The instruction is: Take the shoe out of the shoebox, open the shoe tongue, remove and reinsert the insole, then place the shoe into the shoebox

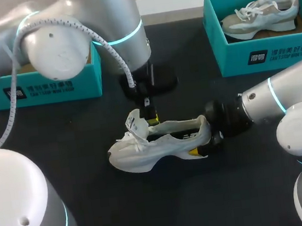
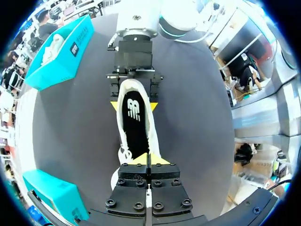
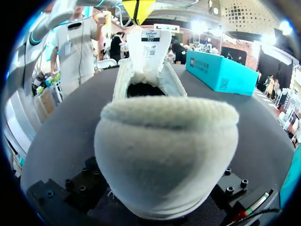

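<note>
While our right gripper (image 2: 134,105) clamps the heel of the shoe (image 1: 155,143) mid-table to steady it, our left gripper (image 1: 151,120) just beyond pinches the tongue (image 3: 150,47) upright, likely to expose the black insole (image 2: 134,128), all on a black table (image 1: 206,200) with a teal shoebox (image 1: 54,87) far left and a second shoebox (image 1: 268,54) far right holding a spare shoe (image 1: 260,16).

Black table (image 1: 206,205), left shoebox (image 1: 54,89), right shoebox (image 1: 276,53), white shoe (image 1: 155,145) between

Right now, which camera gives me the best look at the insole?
The left wrist view: it looks straight down into the shoe, so the black insole shows along most of its length. The head view catches only a dark sliver past the side wall. In the right wrist view the heel blocks it.
</note>
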You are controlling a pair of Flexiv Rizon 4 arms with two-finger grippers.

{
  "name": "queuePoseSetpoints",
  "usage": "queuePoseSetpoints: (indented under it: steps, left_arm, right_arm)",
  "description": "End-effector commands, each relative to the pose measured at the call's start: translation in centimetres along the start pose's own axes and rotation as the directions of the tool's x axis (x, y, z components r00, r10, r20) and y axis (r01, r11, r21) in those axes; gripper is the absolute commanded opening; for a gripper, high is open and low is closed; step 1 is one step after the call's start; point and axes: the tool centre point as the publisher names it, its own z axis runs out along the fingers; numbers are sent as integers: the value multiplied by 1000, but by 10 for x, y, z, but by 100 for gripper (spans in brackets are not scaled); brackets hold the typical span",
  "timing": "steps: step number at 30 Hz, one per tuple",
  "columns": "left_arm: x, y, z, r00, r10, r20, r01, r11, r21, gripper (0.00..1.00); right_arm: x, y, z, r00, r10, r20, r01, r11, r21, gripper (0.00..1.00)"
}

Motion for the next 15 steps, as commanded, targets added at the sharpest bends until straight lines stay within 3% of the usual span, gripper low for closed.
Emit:
queuePoseSetpoints:
  steps: [1, 9, 15]
  left_arm:
    - [-13, -11, 32, 997, 16, -79, -15, 1000, 10, 0]
    - [-20, -21, 60, 994, 33, -100, -32, 999, 7, 0]
    - [-24, -26, 73, 992, 59, -108, -54, 997, 46, 0]
  right_arm:
    - [0, -1, 3, 1000, 0, 4, -1, 1000, 3, 0]
    - [0, -1, 3, 1000, 0, 4, -1, 1000, 3, 0]
    - [0, -1, 3, 1000, 0, 4, -1, 1000, 3, 0]
